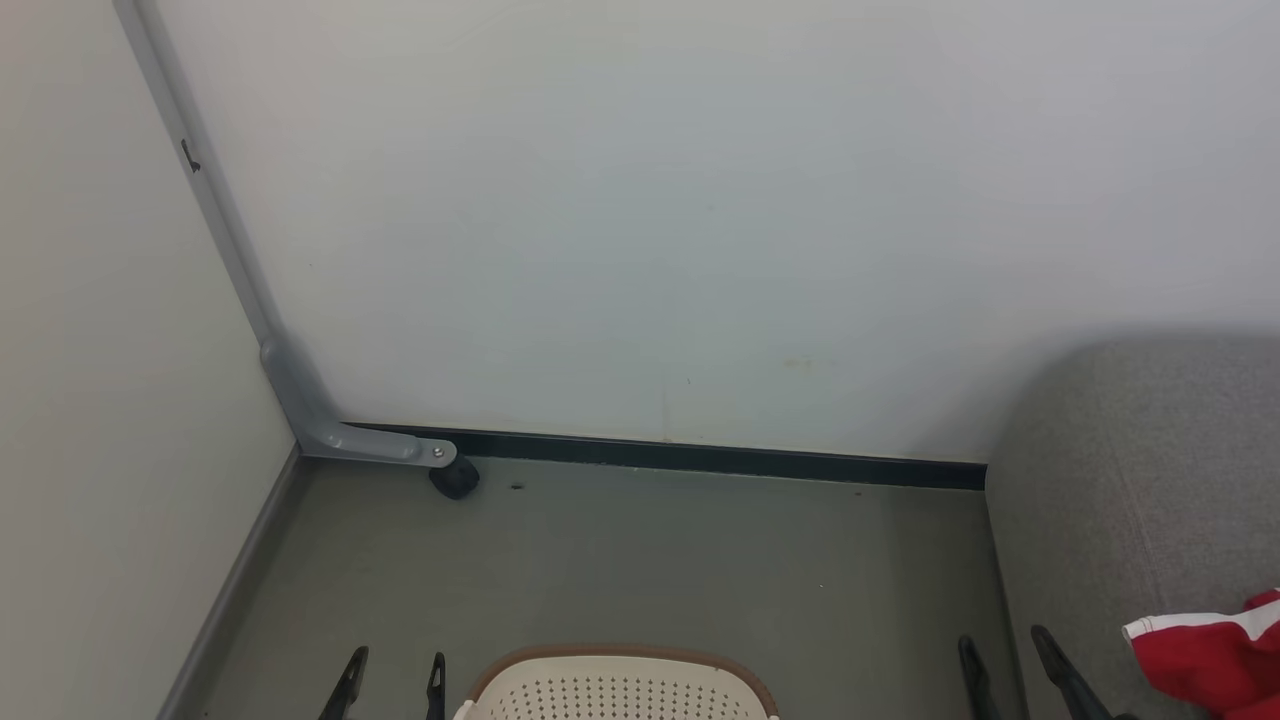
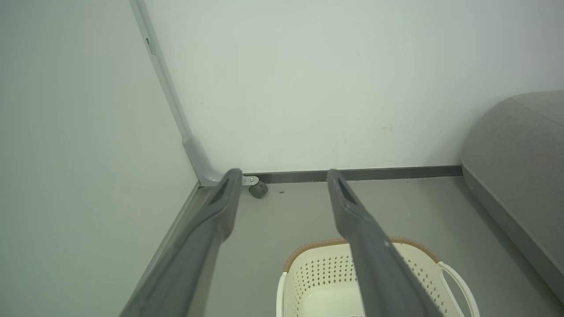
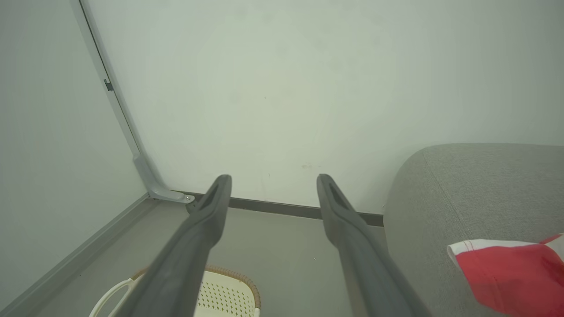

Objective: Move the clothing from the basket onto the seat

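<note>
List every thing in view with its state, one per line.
left gripper: open, holding nothing.
right gripper: open, holding nothing.
basket: upright on the floor; visible part of its inside bare.
clothing: lying loose on the seat.
seat: carrying the clothing, otherwise bare where visible.

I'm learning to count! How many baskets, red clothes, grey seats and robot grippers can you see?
Baskets: 1, the basket
Red clothes: 1 piece in sight, the clothing, lying on the seat
Grey seats: 1, the seat
Grippers: 2, the left gripper and the right gripper, both open
Total: 5
</note>
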`<state>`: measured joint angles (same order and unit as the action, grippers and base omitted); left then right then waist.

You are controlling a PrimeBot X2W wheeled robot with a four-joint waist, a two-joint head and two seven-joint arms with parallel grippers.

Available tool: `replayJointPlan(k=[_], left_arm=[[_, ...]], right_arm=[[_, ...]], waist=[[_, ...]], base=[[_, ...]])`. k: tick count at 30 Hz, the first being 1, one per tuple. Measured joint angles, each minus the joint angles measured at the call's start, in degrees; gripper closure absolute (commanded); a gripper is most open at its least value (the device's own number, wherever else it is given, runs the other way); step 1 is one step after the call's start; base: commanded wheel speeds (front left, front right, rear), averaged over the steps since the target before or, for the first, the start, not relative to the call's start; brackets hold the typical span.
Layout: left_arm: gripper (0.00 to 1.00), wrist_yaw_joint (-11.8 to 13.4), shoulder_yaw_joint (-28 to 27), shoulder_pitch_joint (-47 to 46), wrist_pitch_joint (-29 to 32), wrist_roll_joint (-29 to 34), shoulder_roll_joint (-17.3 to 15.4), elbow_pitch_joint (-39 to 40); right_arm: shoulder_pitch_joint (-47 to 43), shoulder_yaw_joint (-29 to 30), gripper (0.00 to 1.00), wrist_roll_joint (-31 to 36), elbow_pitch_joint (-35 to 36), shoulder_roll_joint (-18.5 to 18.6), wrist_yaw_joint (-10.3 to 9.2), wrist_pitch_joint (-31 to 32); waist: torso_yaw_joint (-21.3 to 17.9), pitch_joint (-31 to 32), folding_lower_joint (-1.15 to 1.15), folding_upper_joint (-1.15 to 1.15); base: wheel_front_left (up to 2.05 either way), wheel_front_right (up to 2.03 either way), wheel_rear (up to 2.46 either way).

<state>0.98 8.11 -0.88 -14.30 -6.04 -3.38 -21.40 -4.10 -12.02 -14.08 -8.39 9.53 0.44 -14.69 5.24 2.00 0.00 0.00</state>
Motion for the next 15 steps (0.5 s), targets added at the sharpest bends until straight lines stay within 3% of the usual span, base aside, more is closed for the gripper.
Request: replayJointPlan(k=[15], left_arm=[[0.00, -0.6, 0.0, 0.1, 0.0, 0.0, 0.0, -0.4]], right_arm=[[0.0, 0.0, 0.00, 0.6, -1.0, -0.2, 0.08, 0.0]], waist=[[-0.3, 0.0, 0.00, 0.00]], base=[[0.00, 0.00, 0.00]])
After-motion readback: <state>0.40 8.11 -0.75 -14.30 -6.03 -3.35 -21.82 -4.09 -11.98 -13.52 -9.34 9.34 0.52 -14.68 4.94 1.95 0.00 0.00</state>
